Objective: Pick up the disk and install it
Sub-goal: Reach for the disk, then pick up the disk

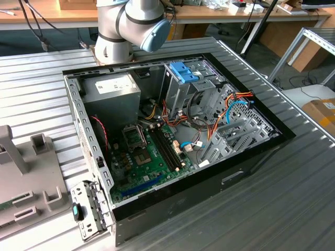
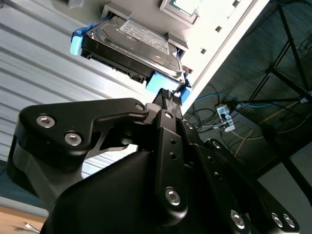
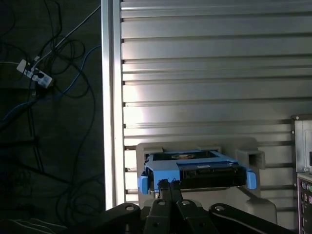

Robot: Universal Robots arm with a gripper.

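1. We open on a ribbed aluminium table (image 1: pixel 293 198) with wooden desks behind it in the exterior view. In the first wrist view, the table's edge drops to a dark floor strewn with cables.
2. Here's the count: one robot arm (image 1: pixel 131 26), one open computer case (image 1: pixel 209 189) with one grey power-supply box (image 1: pixel 112 91) inside, one disk (image 3: pixel 195 169), one grey holder (image 3: pixel 246 158), and one white power strip (image 3: pixel 34 74) on that floor.
3. The disk sits cradled in the grey holder on the table, close to the table's edge, with its light blue bracket framing it.
4. The gripper (image 3: pixel 168 184) is well above the disk, lined up with the blue bracket's edge. Whether it is clamped or loose, I cannot tell.
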